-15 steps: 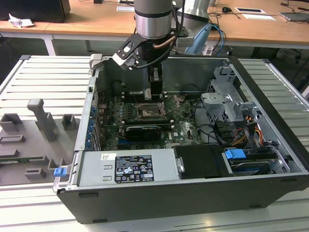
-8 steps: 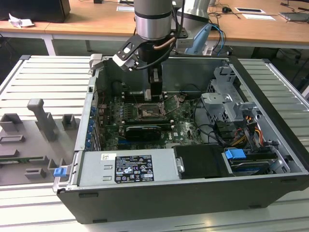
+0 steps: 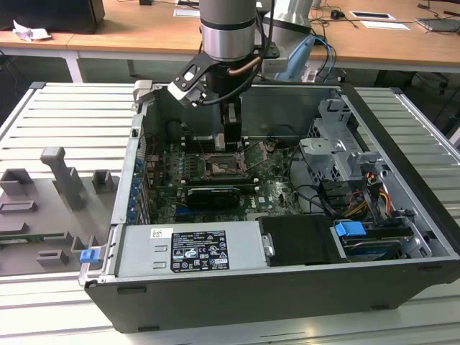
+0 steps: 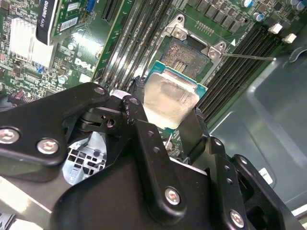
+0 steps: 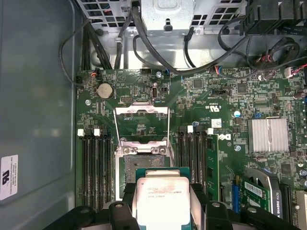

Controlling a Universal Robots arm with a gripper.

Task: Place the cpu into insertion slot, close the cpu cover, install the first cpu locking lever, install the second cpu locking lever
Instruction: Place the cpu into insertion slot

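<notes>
- gripper (image 4: 168, 115) wide, clamped on cpu (image 4: 169, 101): jaws grip two opposite edges, metal face toward the wrist cams, green rim showing.
- Key relation: in the first wrist view, slot (image 5: 144, 162) sits just past the cpu's leading edge, between cpu (image 5: 163, 203) and cover (image 5: 141, 125). The cpu overlaps the slot's near rim, and most of the dark centre is exposed.
- cpu is square, so no long axis. Its edges run approx parallel w/ the slot rim, so I judge no big twist is needed.
- Height gap cpu-to-slot: can't tell. It looks apart, not seated.
- cover is open, swung back off the slot on the side away from the cpu, so the socket is clear.
- A thin lever (image 4: 249, 56) lies unlatched beside the slot (image 4: 188, 53) in the second wrist view.
- Exterior view: arm (image 3: 228, 29) stands near-vertical over the case (image 3: 215, 302), wrist pointing down. The gripper hangs over the board, right above the slot (image 3: 221, 167) and near it.
- Judgement: step 1 in progress, cpu held but not placed. Cover and both levers not yet done.
</notes>
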